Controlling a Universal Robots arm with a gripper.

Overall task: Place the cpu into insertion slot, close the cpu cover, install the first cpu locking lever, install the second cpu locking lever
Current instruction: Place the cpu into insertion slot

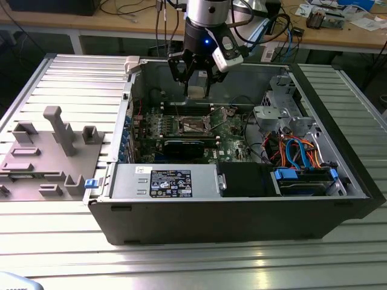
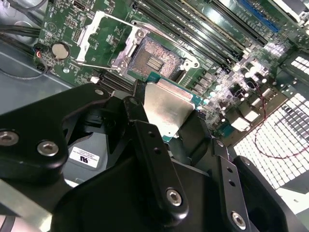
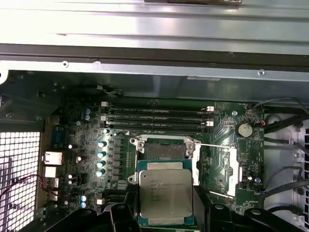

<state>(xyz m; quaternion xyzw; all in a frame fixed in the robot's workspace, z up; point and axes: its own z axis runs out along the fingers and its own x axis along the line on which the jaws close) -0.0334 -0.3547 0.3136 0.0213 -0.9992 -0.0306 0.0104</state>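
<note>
My gripper point(image 1: 197, 89) is shut on the cpu point(image 1: 198, 92), a flat square chip with a dull silver top, and holds it in the air inside the open computer case, above the board. Both wrist views show the cpu point(image 2: 166, 108) point(image 3: 165, 192) level between black fingers point(image 2: 129, 110), hanging just short of the insertion slot point(image 2: 152, 58) point(image 3: 164, 151). The slot point(image 1: 192, 125) lies bare, its dark contact field exposed. Swung back beside it is the cpu cover point(image 2: 104, 36) point(image 3: 227, 166), a silver frame. A thin wire lever point(image 3: 217, 145) stands free next to the cover.
Long memory slots point(image 3: 159, 116) run past the socket's far side. A black graphics card point(image 1: 183, 147), a labelled power supply point(image 1: 169, 181) and a drive cage with blue and orange cables point(image 1: 302, 157) crowd the case. A grey fixture block point(image 1: 54, 130) stands on the exterior view's left.
</note>
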